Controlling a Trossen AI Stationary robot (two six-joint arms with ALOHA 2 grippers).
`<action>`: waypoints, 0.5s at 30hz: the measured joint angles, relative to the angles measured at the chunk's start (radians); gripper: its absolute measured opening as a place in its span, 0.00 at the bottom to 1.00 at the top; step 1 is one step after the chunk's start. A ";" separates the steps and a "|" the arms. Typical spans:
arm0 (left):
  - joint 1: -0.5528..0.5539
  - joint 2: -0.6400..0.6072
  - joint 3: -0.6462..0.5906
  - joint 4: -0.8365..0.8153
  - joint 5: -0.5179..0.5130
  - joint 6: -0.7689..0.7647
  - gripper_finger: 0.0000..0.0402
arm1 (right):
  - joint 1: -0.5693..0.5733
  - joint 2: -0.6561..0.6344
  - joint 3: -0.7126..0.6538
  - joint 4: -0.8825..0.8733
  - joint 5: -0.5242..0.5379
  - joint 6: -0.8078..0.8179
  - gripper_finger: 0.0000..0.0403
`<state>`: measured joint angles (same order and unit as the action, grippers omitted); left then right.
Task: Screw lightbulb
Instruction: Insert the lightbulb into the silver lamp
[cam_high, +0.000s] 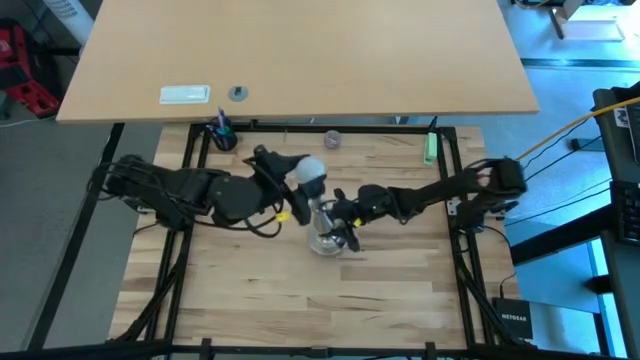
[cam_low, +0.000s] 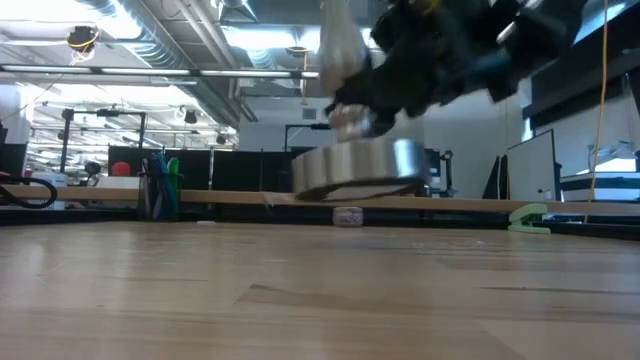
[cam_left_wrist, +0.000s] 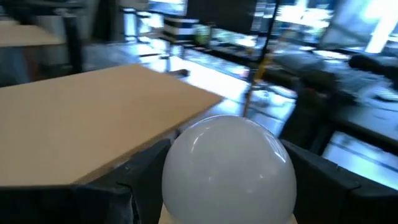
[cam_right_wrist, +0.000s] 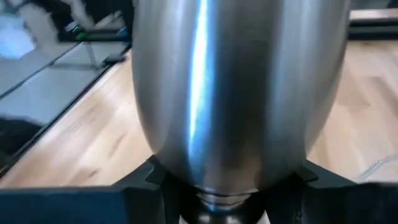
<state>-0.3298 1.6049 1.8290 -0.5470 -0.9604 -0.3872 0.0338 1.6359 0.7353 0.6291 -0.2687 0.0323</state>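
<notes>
Looking down from the high view, we see the lightbulb (cam_high: 309, 170) between the left gripper's open fingers, right over the silvery stand (cam_high: 326, 236). In the left wrist view the lightbulb's (cam_left_wrist: 229, 168) white dome bulges up between the dark fingers (cam_left_wrist: 134, 180), which stand apart on both sides. The right gripper (cam_high: 345, 225) is closed around the stand, and in the right wrist view the stand (cam_right_wrist: 239, 93) fills nearly everything. From the low view the stand's round base (cam_low: 358, 168) hangs tilted, lifted clear of the table (cam_low: 300, 290), with the bulb (cam_low: 338, 45) above it.
</notes>
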 joint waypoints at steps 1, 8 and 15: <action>0.002 -0.004 0.000 0.021 0.039 0.026 0.63 | 0.010 -0.030 0.000 -0.054 -0.006 -0.008 0.39; 0.029 -0.017 0.000 0.162 0.317 0.212 0.63 | 0.072 -0.131 0.001 -0.135 -0.029 -0.023 0.39; 0.079 -0.014 0.000 0.231 0.628 0.318 0.63 | 0.137 -0.191 0.001 -0.196 -0.033 -0.030 0.39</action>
<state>-0.2507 1.5906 1.8290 -0.3164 -0.3320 -0.0691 0.1705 1.4453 0.7361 0.4332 -0.3019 0.0021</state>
